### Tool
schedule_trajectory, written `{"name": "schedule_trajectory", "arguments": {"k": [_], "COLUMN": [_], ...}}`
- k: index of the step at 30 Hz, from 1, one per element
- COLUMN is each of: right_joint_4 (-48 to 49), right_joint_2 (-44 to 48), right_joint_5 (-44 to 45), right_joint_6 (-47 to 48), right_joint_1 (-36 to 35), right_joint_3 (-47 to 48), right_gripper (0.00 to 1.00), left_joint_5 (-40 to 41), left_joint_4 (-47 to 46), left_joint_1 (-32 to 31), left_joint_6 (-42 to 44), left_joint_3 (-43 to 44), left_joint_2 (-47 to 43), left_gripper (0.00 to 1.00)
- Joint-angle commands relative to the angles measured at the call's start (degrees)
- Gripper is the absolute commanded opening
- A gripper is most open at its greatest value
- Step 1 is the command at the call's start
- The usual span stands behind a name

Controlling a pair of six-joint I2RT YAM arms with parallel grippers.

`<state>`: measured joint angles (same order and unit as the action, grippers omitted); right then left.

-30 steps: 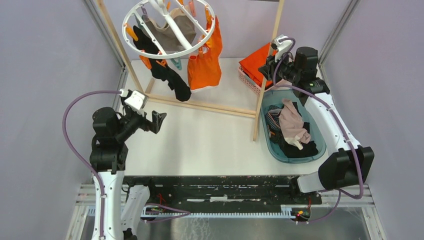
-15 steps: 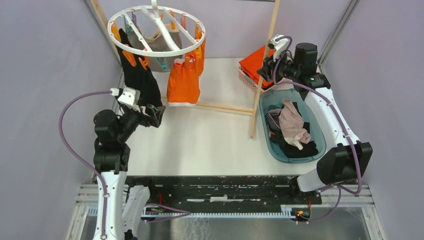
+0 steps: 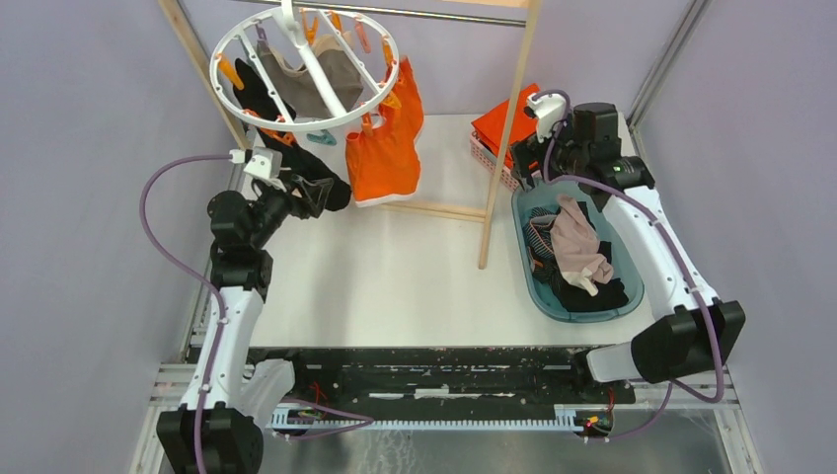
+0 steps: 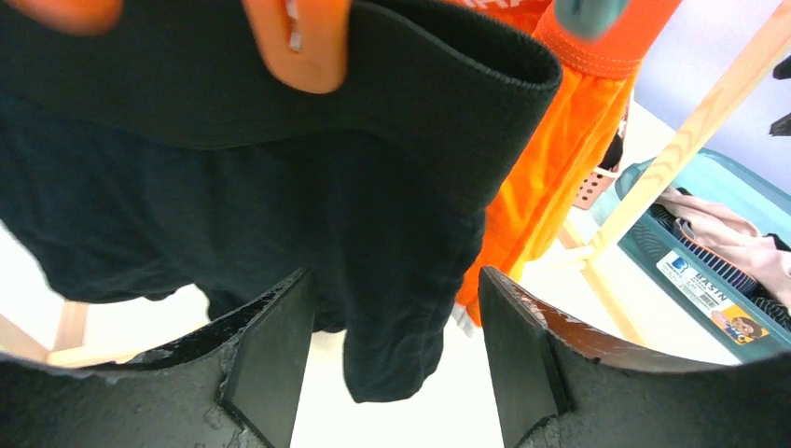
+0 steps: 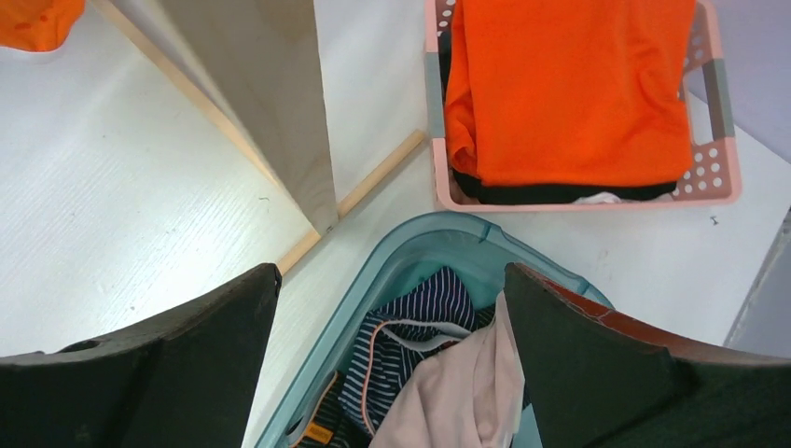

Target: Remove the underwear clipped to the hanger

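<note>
left wrist: black underwear (image 4: 233,187), pegged above, is being straddled by the left gripper's (image 4: 392,280) parted jaws, none of three being freed yet.

Near table (image 3: 395,276) bare, free passage. Post (image 3: 506,143) stands between hanger (image 3: 309,69) and basin (image 3: 526,209). Rail (image 3: 434,210) crosses far side, low.
</note>
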<state>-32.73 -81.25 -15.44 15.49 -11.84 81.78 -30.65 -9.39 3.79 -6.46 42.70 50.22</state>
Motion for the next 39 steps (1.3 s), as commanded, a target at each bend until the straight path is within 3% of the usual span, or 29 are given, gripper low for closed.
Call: {"name": "schedule_trajectory", "arguments": {"k": [1,11,16,23,27,31,39], "right_joint_4": [-3.44,3.97,4.68,0.90,-0.56,1.37,14.53], "right_joint_2": [5.04,7.10,5.48,5.98,5.96,4.55,0.99], "right_joint_5": [2.19,-0.25,-2.90,-3.62,-8.68,-12.66,-12.16], "right_joint_6": [-2.88,-7.20,-9.15,-4.35,-2.05,-2.72,-7.17], "right_joint_1": [-0.03,-5.61,-7.52,-9.37,-11.57,-16.35,-28.76], "right_joint_3": [0.67,-2.80,0.36,1.36,2.01,3.23,1.17], "right_gripper": [1.00,0.99,0.98,0.98,0.98,0.98,0.96], "left_joint_5": [-2.11,-3.77,-1.49,-0.11,-3.46,-11.20,-14.22], "left_joint_4": [-11.50,-17.81,-18.94,-19.91,-18.58,-18.21,-9.44], "left_joint_1": [-1.04,-1.42,-1.42,-1.42,-1.43,-1.78,-7.37], "left_joint_6": [-3.14,-4.13,-4.26,-2.42,-2.52,-6.82,-13.61], "left_joint_3": [-0.42,-5.73,-4.38,-6.25,-5.31,-4.03,3.56], "left_joint_2": [0.57,-2.11,-0.41,-1.61,-1.68,-2.47,-0.89], "left_gripper": [0.73,0.82,0.57,0.33,0.05,0.03,0.03]}}
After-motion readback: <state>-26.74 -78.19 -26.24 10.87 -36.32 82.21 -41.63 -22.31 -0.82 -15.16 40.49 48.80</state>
